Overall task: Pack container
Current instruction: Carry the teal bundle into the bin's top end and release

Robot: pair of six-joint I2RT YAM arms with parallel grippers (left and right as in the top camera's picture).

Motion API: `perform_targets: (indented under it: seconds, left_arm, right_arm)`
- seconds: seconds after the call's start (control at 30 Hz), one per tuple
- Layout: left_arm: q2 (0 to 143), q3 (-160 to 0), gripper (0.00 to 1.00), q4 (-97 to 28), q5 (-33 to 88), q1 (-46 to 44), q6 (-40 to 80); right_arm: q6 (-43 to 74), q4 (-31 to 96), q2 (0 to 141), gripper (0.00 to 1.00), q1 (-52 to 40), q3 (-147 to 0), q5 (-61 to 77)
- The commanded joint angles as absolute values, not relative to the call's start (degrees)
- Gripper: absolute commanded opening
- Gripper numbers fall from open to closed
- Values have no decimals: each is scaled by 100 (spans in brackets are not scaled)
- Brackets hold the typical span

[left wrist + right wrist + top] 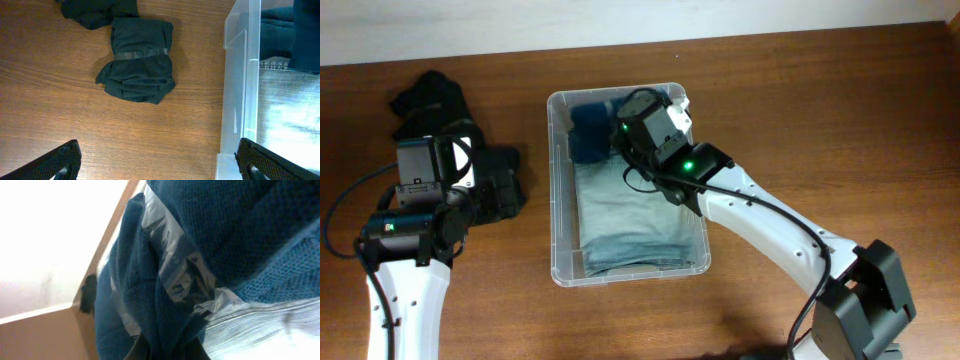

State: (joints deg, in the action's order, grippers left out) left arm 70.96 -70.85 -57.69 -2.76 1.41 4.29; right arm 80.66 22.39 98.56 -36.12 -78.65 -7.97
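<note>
The clear plastic container (553,200) stands mid-table and holds a folded grey-blue garment (635,225). A dark blue knit bundle (588,135) with a clear band lies in its far left corner. My right gripper (628,132) is inside the container and shut on that bundle; the right wrist view shows the blue knit (150,275) pinched between the fingers (167,350). My left gripper (460,185) is open and empty over the table left of the container, fingers wide apart (157,170). A black banded bundle (140,60) lies ahead of it.
More black clothing (425,100) lies on the table at the far left, also at the top edge of the left wrist view (95,10). The container's wall (240,85) is close beside the left gripper's right finger. The wooden table (840,120) extends to the right.
</note>
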Motion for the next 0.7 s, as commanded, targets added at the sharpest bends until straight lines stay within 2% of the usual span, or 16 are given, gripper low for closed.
perform_targets:
  seconds: [0.0,0.07,0.13,0.2,0.23,0.33,0.47,0.57,0.67]
  left_arm:
    - [7116,-7172,99,-5776,-250,128,486]
    - [7116,-7172,99,-5776,-250,128,486]
    - [7116,-7172,99,-5778,-250,128,486]
    - [7116,-7172,99,-5778,-250,128,486]
    - [7116,-7172,100,-5776,-250,128,486]
    - [7113,-7172,99,-5778,-250,128,486]
    - [7116,-7172,99,-5804,-250,128,486]
    - [7116,-7172,99,-5813,-250,128,486]
    - [7116,-7172,99,-5798,-250,128,486]
  right_arm:
    - [8215,2161,9789,4,-3629,-7776,-1181]
    - [8215,2161,9789,8,-3632,-7734,-1184]
    - [8213,2123,9789,59,-3632,-7734,-1138]
    - [7937,1765,9789,92,-3632,-7734,-792]
    - [7695,1529,9789,99,-3632,-7736,-565]
    - [6901,681,9760,98,-3638,-7752,137]
    - [6545,307,9572,98,-3632,-7765,30]
    - [5196,169,9419,99,-3632,-7889,-200]
    - [3295,353,9376,68,-3632,-8117,-204]
